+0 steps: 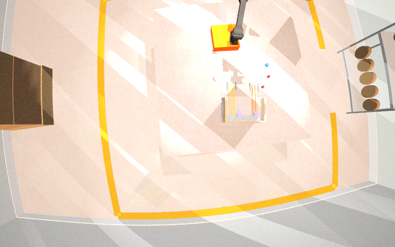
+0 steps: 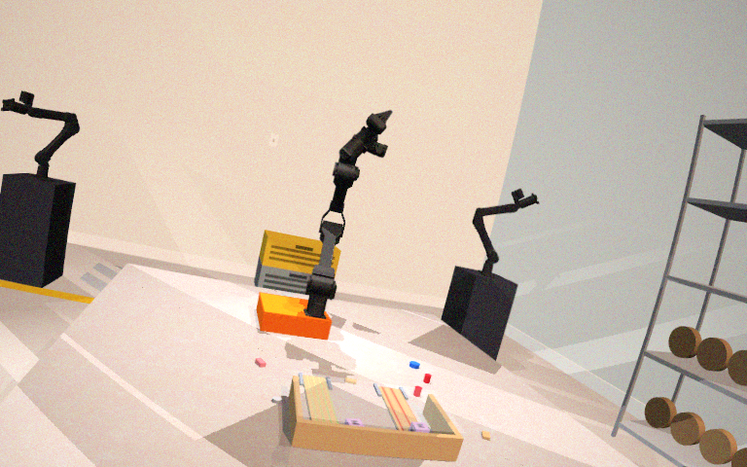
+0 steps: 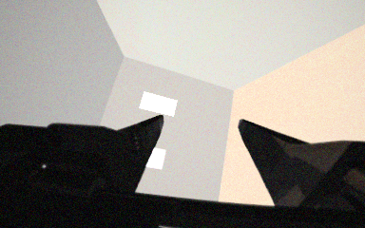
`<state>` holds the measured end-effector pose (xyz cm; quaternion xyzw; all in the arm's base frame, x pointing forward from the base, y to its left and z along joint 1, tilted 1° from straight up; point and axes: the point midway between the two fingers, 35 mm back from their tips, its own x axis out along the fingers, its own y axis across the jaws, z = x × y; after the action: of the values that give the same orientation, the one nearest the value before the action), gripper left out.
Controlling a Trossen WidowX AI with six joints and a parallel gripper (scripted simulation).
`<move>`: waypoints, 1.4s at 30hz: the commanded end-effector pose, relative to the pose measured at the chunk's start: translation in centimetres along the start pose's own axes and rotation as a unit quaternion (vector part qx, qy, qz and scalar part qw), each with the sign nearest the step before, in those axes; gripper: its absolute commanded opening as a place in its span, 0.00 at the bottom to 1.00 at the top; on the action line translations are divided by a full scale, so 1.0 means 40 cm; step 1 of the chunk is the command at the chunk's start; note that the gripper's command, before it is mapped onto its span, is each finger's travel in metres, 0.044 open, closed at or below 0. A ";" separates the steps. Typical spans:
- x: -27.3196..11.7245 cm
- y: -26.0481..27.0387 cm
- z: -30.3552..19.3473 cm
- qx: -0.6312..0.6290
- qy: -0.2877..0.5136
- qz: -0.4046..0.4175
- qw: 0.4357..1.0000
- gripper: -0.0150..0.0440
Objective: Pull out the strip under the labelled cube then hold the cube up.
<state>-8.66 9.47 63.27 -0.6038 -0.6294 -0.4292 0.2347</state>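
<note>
Below & in front of open tool (image 2: 389, 114) (image 3: 200, 121): strips (image 1: 232, 99) (image 2: 319, 399), well apart from it.

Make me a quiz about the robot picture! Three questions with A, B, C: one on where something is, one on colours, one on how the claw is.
1. Where is the blue disc?
A. Inside the wooden tray
B. Outside the wooden tray
C. On the metal shelf rack

2. What colour is the box at the arm's foot?
A. Green and white
B. Purple
C. Orange and yellow

3. How is the claw?
A. Open, holding nothing
B. Shut on a red thing
C. Shut on nothing

Answers:
1. B: the top view shows the disc away from the tray.
2. C: its top looks yellow, its side orange.
3. A: the wrist view shows a wide gap between its fingertips.
</note>
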 end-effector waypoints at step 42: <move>-1.116 0.718 0.678 0.526 0.596 0.601 0.087 0.93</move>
<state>32.97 4.10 25.51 -0.0966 0.1277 0.0895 0.9830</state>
